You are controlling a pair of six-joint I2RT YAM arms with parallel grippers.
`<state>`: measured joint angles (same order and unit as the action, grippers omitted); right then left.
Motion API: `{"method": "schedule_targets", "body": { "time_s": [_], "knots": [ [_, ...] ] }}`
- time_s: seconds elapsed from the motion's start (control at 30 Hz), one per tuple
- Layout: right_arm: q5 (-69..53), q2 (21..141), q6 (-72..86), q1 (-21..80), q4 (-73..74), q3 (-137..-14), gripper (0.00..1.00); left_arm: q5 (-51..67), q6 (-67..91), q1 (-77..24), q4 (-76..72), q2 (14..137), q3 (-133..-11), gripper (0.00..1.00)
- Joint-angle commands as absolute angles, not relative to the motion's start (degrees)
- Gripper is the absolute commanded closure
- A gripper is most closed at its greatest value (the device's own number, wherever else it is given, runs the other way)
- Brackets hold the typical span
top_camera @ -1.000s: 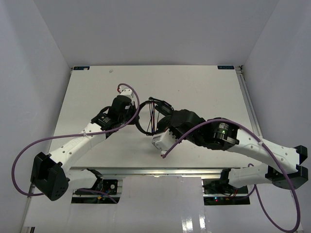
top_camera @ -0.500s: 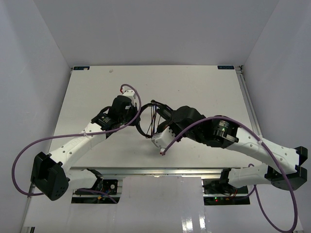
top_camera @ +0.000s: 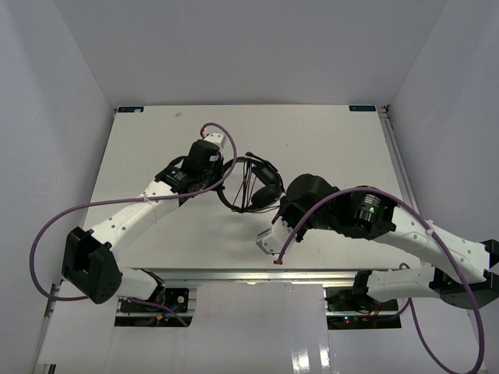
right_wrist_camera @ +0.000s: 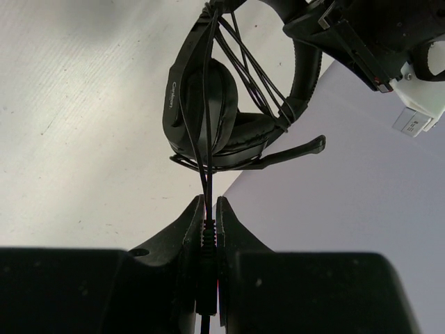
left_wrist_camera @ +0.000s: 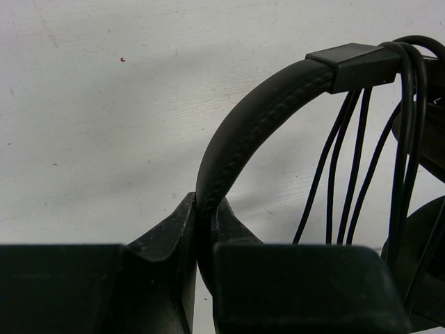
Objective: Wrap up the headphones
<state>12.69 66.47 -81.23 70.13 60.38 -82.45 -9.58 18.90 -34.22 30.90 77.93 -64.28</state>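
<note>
The black headphones [top_camera: 257,185] hang above the white table between both arms. My left gripper [left_wrist_camera: 206,209] is shut on the padded headband [left_wrist_camera: 257,111], and several strands of thin black cable [left_wrist_camera: 334,181] run across the band. My right gripper [right_wrist_camera: 209,209] is shut on the cable's ribbed plug [right_wrist_camera: 208,240], just below an earcup [right_wrist_camera: 208,111] and the boom mic [right_wrist_camera: 299,149]. From above, the left gripper [top_camera: 228,171] is on the headset's left side and the right gripper [top_camera: 282,204] on its near right side.
Thick purple robot cables [top_camera: 54,226] loop off both arms. The left arm's wrist [right_wrist_camera: 361,35] shows close behind the headset in the right wrist view. White walls stand round the table [top_camera: 327,140], with a metal rail [top_camera: 398,156] along its right edge.
The left arm has carried the headphones a little farther back. The right gripper has drawn back toward the near side, still holding the plug, pulling the cable taut.
</note>
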Motion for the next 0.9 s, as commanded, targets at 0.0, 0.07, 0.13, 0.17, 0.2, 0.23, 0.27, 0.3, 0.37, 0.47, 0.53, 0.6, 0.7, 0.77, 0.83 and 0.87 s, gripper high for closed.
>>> {"method": "schedule_targets", "body": {
  "time_s": [0.0, 0.07, 0.13, 0.17, 0.2, 0.23, 0.27, 0.3, 0.37, 0.47, 0.53, 0.6, 0.7, 0.77, 0.83, 0.87],
  "knots": [
    [8.7, 63.9, -81.3, 70.2, 63.0, -80.9, 0.92, -6.9, 19.8, -33.8, 29.1, 77.0, -67.4, 1.0],
    [8.5, 63.5, -81.4, 70.7, 62.8, -79.1, 0.92, -4.2, 20.5, -33.8, 28.6, 77.4, -69.0, 1.0],
    [8.7, 63.4, -81.6, 70.8, 61.5, -78.0, 0.92, -3.4, 21.0, -33.7, 28.7, 77.5, -69.9, 1.0],
    [8.8, 63.4, -81.6, 70.8, 61.0, -77.7, 0.92, -3.0, 21.2, -33.7, 28.7, 77.4, -70.1, 1.0],
    [8.8, 63.4, -81.6, 70.8, 60.9, -77.5, 0.92, -3.0, 21.3, -33.7, 28.7, 77.3, -70.4, 1.0],
    [8.9, 63.3, -81.6, 70.9, 60.5, -77.1, 0.92, -2.7, 21.2, -33.7, 28.7, 77.2, -70.5, 1.0],
    [9.2, 63.2, -81.6, 70.9, 60.0, -76.7, 0.92, -2.4, 21.2, -33.7, 28.7, 77.0, -70.5, 1.0],
    [9.7, 63.2, -81.6, 70.8, 59.6, -76.3, 0.92, -2.2, 21.2, -33.7, 28.7, 76.8, -70.3, 1.0],
    [10.0, 62.9, -81.7, 70.8, 58.8, -75.6, 0.92, -1.5, 21.6, -33.7, 28.6, 76.4, -69.6, 1.0],
    [9.9, 62.8, -81.7, 70.8, 58.8, -74.9, 0.92, -0.5, 21.8, -33.7, 27.8, 76.3, -68.6, 1.0],
    [10.2, 62.8, -81.8, 70.8, 58.7, -74.2, 0.92, -0.1, 22.0, -33.7, 27.6, 76.5, -68.7, 1.0],
    [10.6, 62.9, -82.0, 70.8, 58.5, -74.1, 0.92, 1.7, 22.0, -33.7, 27.7, 76.5, -69.0, 1.0],
    [11.2, 62.8, -82.0, 70.8, 58.5, -73.7, 0.92, 1.6, 21.8, -33.7, 27.9, 76.1, -69.6, 1.0],
    [11.7, 62.6, -82.2, 70.8, 58.2, -72.3, 0.92, 2.0, 21.7, -33.7, 28.1, 75.9, -70.1, 1.0],
    [12.7, 62.2, -82.5, 70.8, 57.9, -70.8, 0.92, 2.3, 21.7, -33.7, 28.6, 75.5, -70.4, 1.0],
    [13.1, 62.0, -82.6, 70.8, 57.8, -70.2, 0.92, 2.4, 21.7, -33.7, 28.7, 75.2, -70.4, 1.0]
  ]
}}
